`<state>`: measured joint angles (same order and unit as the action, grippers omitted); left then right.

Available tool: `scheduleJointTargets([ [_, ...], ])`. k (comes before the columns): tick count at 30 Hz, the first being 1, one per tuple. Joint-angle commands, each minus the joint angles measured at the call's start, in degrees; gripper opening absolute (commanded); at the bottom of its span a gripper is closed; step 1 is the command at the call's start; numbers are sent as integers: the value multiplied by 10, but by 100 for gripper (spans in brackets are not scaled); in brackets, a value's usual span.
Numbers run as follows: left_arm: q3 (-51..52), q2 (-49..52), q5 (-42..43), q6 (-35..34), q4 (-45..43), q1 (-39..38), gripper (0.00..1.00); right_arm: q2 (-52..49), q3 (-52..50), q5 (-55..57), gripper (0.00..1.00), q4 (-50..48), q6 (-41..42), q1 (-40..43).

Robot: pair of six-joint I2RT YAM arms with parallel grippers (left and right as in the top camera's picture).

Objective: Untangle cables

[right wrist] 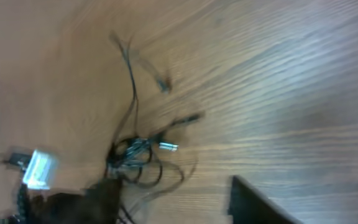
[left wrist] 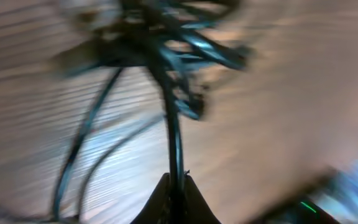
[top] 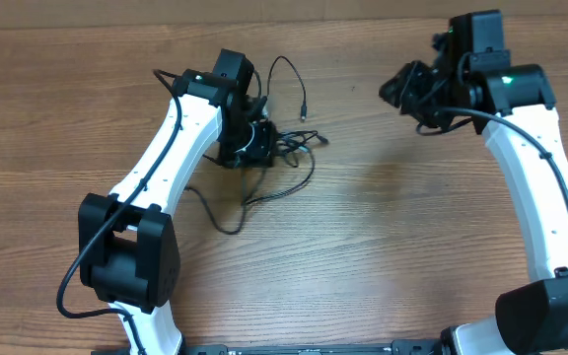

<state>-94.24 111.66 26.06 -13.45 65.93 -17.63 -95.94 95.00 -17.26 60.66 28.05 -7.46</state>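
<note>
- I see the left gripper clenched on one strand of the cables. In the left wrist view, this strand runs straight up from between the closed fingers to the knot at the top of the frame. This view is heavily blurred.
- In the overhead view, the cables hang above the table in the upper centre-left of the frame, bunched in the knot against the left gripper.
- One loose end arcs up from the knot and finishes in a small plug. Another trails down to the lower left of the knot.
- The right gripper sits in the upper right of the overhead frame, well apart from the cables. Its jaws are released, with nothing between them.
- In the right wrist view, the cables lie at lower left, with a silvery tip just right of the knot.
</note>
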Motion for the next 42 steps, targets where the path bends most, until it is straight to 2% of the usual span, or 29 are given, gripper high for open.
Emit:
scheduleJointTargets([
  [1, -11, -11, 281, 90, -18, 14, 4, 5, -18, -8, 68, 5, -31, -18],
  [3, -26, -11, 399, 144, -17, 19, 4, 3, -31, -8, 72, 3, -31, -24],
  [5, -42, -11, 448, 161, -17, 20, 4, 0, -42, -8, 74, -1, -31, -26],
  [12, -111, -38, 459, 160, -13, 17, 4, -32, -57, -13, 74, -3, -32, -27],
  [15, -132, -55, 454, 150, -13, 17, 4, -41, -57, -54, 74, -16, -77, -37],
  [18, -135, -70, 461, 132, -15, 17, 4, -49, -57, -53, 72, -29, -77, -45],
  [23, -136, -97, 535, 129, -15, 17, 4, -76, -57, -51, 70, -42, -73, -51],
  [26, -136, -115, 550, 128, -15, 17, 4, -86, -57, -24, 69, -40, -62, -51],
  [32, -136, -150, 543, 128, -18, 25, 4, -99, -59, 79, 69, -20, 9, -50],
  [36, -136, -172, 489, 101, -17, 50, 4, -99, -59, 139, 70, -1, 51, -41],
  [40, -136, -193, 326, 38, 9, 84, 4, -99, -59, 151, 70, 3, 52, -29],
  [42, -136, -200, 219, 13, 34, 101, 4, -99, -59, 151, 70, 3, 52, -20],
])
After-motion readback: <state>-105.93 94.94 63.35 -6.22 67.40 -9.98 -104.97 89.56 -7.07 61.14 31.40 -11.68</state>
